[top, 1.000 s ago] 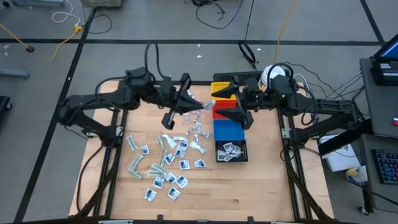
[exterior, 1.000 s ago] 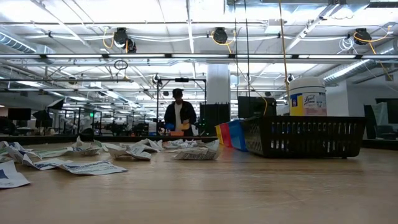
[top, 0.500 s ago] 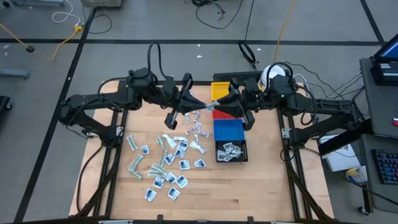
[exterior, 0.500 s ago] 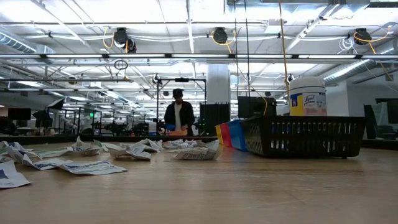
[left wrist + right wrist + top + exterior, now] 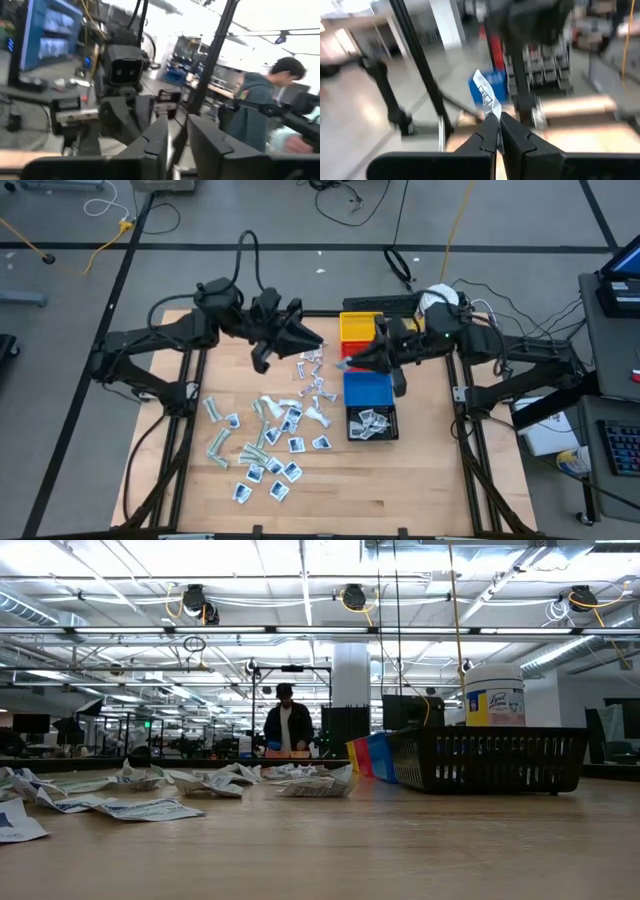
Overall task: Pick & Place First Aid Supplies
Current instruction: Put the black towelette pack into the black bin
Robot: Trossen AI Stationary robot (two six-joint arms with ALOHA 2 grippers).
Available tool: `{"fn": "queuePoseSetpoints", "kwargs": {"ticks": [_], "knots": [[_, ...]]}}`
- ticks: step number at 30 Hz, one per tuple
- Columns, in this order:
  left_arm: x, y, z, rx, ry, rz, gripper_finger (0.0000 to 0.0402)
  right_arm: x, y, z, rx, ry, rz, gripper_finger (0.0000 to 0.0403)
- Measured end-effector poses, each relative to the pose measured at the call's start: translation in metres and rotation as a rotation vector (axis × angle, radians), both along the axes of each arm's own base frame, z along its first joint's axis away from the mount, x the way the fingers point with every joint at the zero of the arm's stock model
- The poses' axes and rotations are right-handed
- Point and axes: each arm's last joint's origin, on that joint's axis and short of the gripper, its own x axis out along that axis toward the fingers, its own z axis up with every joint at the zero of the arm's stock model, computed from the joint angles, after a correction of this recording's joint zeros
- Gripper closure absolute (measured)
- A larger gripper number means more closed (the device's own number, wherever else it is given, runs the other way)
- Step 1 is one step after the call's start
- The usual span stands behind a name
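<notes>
Pinching a white packet [image 5: 485,99], the right pincer [image 5: 498,131] is hanging above the bins [image 5: 368,392] for sorting, while the left pincer [image 5: 176,145] is standing slightly apart, empty.

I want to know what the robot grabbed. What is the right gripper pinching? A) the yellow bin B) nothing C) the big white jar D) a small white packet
D: in the right wrist view the right gripper is shut on a small white packet with dark print, sticking up from between its fingertips.
</notes>
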Motion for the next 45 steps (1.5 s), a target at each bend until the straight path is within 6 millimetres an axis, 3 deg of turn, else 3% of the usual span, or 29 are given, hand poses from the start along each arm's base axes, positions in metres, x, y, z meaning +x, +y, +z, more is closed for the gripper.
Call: {"fn": "queuePoseSetpoints", "kwargs": {"ticks": [9,20,25,31,40,45], "knots": [[-0.014,0.008,0.004,-0.069,0.053,0.018,0.0234,0.002,0.010,-0.024,0.020,0.472,0.010,0.0402],[-0.022,0.016,0.007,-0.112,0.068,0.032,0.0222,0.000,0.032,-0.061,0.069,0.892,0.038,0.0402],[-0.022,0.016,0.005,-0.114,0.086,0.026,0.0222,0.005,0.044,-0.088,-0.022,0.921,-0.008,0.0403],[-0.022,0.016,0.005,-0.113,0.086,0.024,0.0222,0.009,0.053,-0.146,-0.111,0.966,-0.080,0.0403],[-0.021,0.016,0.004,-0.115,0.103,0.025,0.0222,0.003,0.051,-0.226,-0.114,0.941,-0.107,0.0402],[-0.021,0.016,0.000,-0.123,0.136,0.027,0.0222,-0.003,0.050,-0.244,-0.125,0.937,-0.101,0.0394]]}}
